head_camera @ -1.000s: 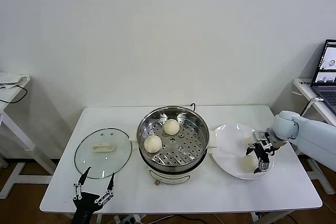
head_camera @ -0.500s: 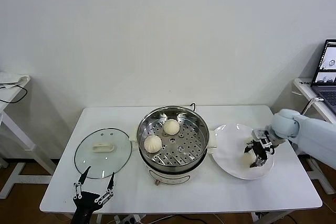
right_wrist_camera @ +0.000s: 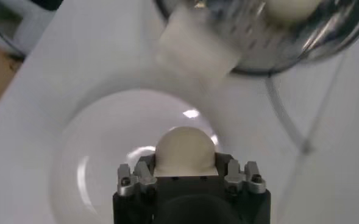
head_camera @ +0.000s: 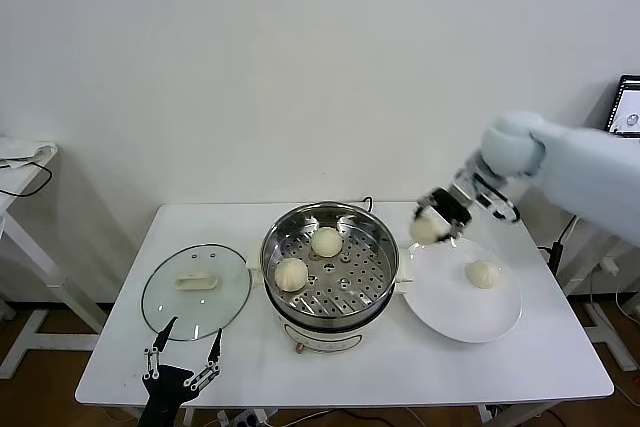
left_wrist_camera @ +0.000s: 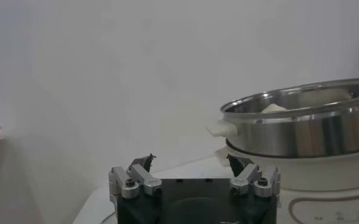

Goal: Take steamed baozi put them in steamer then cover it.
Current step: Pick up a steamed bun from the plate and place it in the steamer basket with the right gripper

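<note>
From the head view, the white table (head_camera: 120, 347) holds three big things in a row. In the middle sits the shiny steel steamer (head_camera: 329, 263) on its white base. Two baozi lie on its holed tray — one near the back (head_camera: 326, 241) and one toward the robot's left (head_camera: 291, 273). To the robot's left of the steamer the glass cover (head_camera: 196, 290) lies flat on the table, with its white handle on top. To the robot's right is a white plate (head_camera: 450, 307), and one baozi (head_camera: 483, 273) rests on it.

The right hand (head_camera: 436, 224) is up in the air, above the gap between the steamer and the plate. It is pinching a baozi (head_camera: 427, 229) between its fingers. The left hand (head_camera: 183, 355) is also up in the air at the near edge of the table, just in front of the cover, with its thin fingers spread apart and nothing in them.

In the left wrist view, the left hand (left_wrist_camera: 193, 173) shows its two fingertips wide apart. Past it stands the steamer (left_wrist_camera: 301, 125) with its white side handle, and the top of a baozi (left_wrist_camera: 274, 108) peeks over the rim.

In the right wrist view, the right hand (right_wrist_camera: 186, 171) grips a round baozi (right_wrist_camera: 186, 150) — snug between its fingers. Below it lies the white plate (right_wrist_camera: 112, 152). Farther off is the edge of the steamer (right_wrist_camera: 325, 42) with its white side handle and a baozi (right_wrist_camera: 294, 8) inside.
</note>
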Controlling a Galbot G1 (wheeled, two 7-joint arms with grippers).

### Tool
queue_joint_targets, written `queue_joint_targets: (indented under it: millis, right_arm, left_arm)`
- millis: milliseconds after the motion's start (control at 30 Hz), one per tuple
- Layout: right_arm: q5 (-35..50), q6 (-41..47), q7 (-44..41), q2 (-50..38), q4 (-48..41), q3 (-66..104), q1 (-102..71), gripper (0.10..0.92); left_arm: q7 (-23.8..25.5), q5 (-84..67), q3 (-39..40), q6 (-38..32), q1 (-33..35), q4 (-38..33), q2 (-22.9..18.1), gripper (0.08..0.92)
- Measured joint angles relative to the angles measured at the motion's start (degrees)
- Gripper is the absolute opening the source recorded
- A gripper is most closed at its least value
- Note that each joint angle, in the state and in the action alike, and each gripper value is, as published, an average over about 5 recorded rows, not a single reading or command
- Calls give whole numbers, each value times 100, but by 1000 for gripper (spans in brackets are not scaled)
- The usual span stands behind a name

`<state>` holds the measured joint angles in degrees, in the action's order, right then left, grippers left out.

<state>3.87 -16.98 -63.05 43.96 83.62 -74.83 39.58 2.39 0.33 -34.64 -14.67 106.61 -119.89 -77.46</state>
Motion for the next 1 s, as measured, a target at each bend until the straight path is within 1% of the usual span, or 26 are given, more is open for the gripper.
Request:
queue_joint_targets:
  millis: [233, 500, 767, 1000]
  right_arm:
    - [-359, -791, 74, 640, 560, -97, 346, 653]
    - [-942, -1440, 260, 1157, 1059, -231, 149, 653]
    - [-1524, -1921, 445, 1456, 1166, -296, -231, 653]
    - [-1857, -2166, 536, 1622, 1140, -300, -524, 657]
  left_arm:
    - [2, 0, -5, -16, 12, -25, 11, 823]
    - [2, -2, -32, -53, 24, -38, 16, 823]
    - [2, -9, -32, -64, -2, -38, -5, 823]
    - [3, -15, -44, -80, -12, -13, -16, 823]
